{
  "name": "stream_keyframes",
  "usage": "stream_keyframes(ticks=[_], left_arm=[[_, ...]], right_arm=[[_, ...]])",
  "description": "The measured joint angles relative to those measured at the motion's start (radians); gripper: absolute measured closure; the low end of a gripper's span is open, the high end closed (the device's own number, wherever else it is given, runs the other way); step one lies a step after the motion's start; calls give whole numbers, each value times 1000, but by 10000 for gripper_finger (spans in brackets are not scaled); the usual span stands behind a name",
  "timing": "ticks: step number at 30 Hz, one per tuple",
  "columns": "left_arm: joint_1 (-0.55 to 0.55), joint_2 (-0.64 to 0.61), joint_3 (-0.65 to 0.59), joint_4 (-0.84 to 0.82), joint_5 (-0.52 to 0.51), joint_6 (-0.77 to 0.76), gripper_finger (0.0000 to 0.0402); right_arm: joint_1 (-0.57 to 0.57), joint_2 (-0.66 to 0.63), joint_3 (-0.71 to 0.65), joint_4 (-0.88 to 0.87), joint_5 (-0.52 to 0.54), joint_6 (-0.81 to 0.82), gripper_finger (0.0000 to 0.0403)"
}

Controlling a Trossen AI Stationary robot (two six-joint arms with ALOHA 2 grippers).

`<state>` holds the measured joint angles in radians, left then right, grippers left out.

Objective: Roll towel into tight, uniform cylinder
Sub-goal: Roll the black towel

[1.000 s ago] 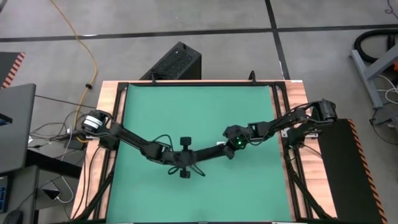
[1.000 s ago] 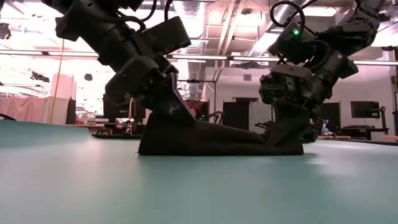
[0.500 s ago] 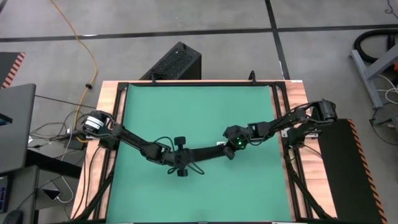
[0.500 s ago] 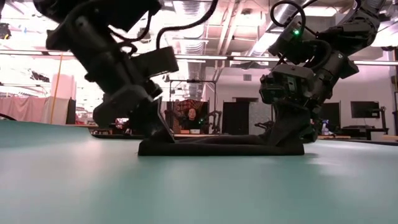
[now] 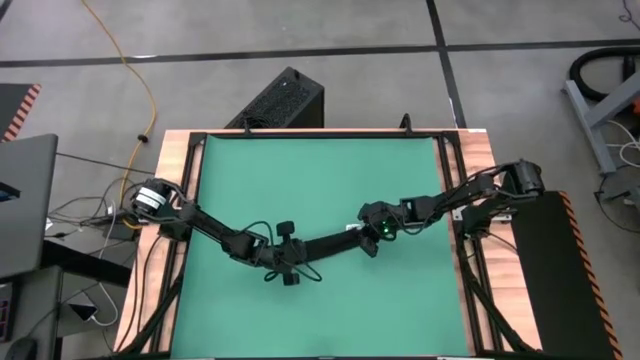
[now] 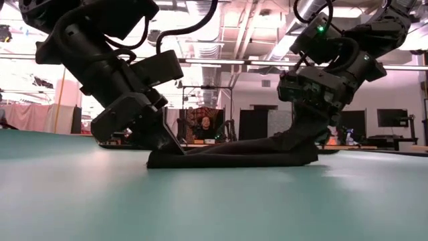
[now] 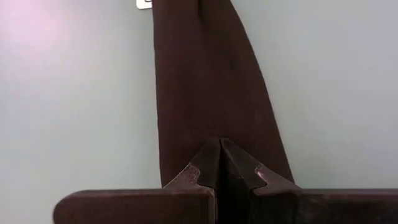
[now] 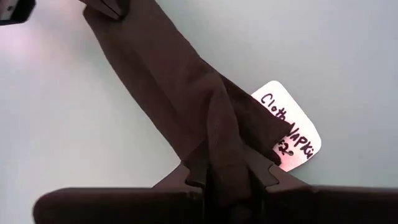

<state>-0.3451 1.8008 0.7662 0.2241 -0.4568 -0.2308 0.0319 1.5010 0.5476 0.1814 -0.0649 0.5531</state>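
Observation:
The black towel (image 5: pixel 325 244) lies as a narrow folded band on the green mat (image 5: pixel 320 170), running left to right between my two grippers. Its white tag (image 8: pixel 289 127) sticks out at the right end. My left gripper (image 5: pixel 290 258) is shut on the towel's left end, which rests on the mat (image 6: pixel 160 161). My right gripper (image 5: pixel 362 240) is shut on the right end, which rises a little off the mat (image 6: pixel 294 139). The middle of the band (image 6: pixel 234 155) stays flat on the mat. My left gripper pinches the towel's left end (image 7: pixel 214 134) between its two fingers, which slant down from the table's left and lie along the band. That end rests on the mat. One layer or several, I cannot tell. My right gripper pinches a raised fold at the towel's right end (image 8: pixel 227 149), beside the tag, between its two fingers. They slant down from the table's right, along the band. This end is lifted slightly; the cloth runs down to the mat.
A black ribbed box (image 5: pixel 280 100) stands on the floor beyond the table's far edge. A wooden frame (image 5: pixel 175 200) borders the mat. A laptop (image 5: pixel 20 200) sits left of the table. A person (image 6: pixel 202 126) sits in the room behind.
My left gripper has sunk toward the mat, moved a little toward the table's left edge and rolled. The towel's left end, held high like a ramp before, now lies flat. My right gripper has rolled in place, and the towel's right end now rises slightly.

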Motion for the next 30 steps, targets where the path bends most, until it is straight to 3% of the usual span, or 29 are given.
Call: stream_keyframes(ticks=[11, 16, 21, 26, 30], left_arm=[[0, 0, 0, -11, 25, 4, 401], [0, 0, -1, -24, 25, 5, 401], [0, 0, -1, -32, 26, 9, 401], [0, 0, -1, -32, 26, 9, 401], [-1, 0, -1, -32, 25, 16, 402]], right_arm=[[1, -71, 0, -106, 38, -36, 241], [0, -146, 0, -147, 64, -152, 209], [0, -269, 0, -150, 169, -268, 207], [3, -372, 0, -216, 195, -273, 219], [20, -373, 0, -144, 194, -299, 243]])
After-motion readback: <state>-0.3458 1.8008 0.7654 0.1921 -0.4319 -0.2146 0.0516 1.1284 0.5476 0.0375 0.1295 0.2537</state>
